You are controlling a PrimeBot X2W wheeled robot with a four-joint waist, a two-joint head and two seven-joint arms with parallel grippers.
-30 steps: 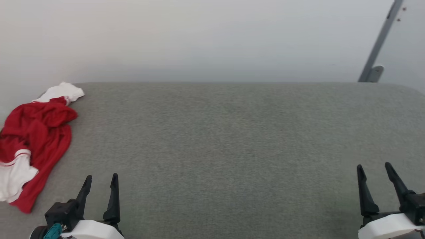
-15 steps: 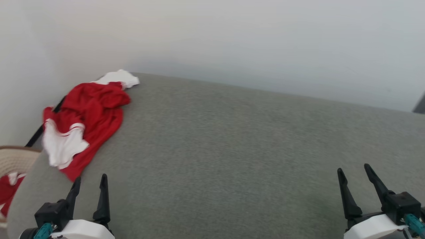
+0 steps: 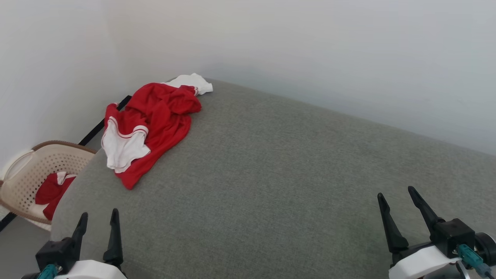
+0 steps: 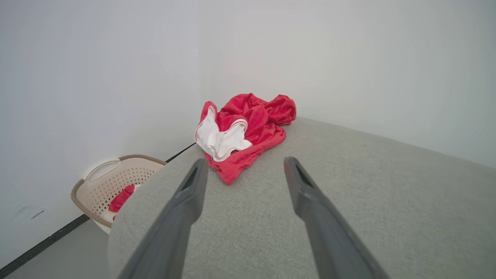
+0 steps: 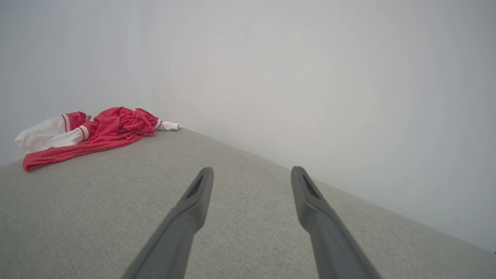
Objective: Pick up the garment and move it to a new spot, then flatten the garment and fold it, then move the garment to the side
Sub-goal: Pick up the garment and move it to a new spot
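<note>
The garment (image 3: pixel 155 120) lies crumpled, red with white striped-trim sleeves, at the far left corner of the grey padded table (image 3: pixel 279 178). It also shows straight ahead of the fingers in the left wrist view (image 4: pixel 248 131) and at the left in the right wrist view (image 5: pixel 100 131). My left gripper (image 3: pixel 98 217) stands open near the table's front left edge, well short of the cloth, with nothing between its fingers. At the front right my right gripper (image 3: pixel 398 195) is open too, far from the garment.
A beige perforated laundry basket (image 3: pixel 27 174) stands on the floor left of the table, with another red and white cloth (image 3: pixel 52 190) inside. White walls run behind and to the left. The table's left edge drops to the floor near my left gripper.
The head camera has swung left, so the garment has shifted toward the picture's middle and the basket has come into view. Both grippers stay open; the garment has not moved.
</note>
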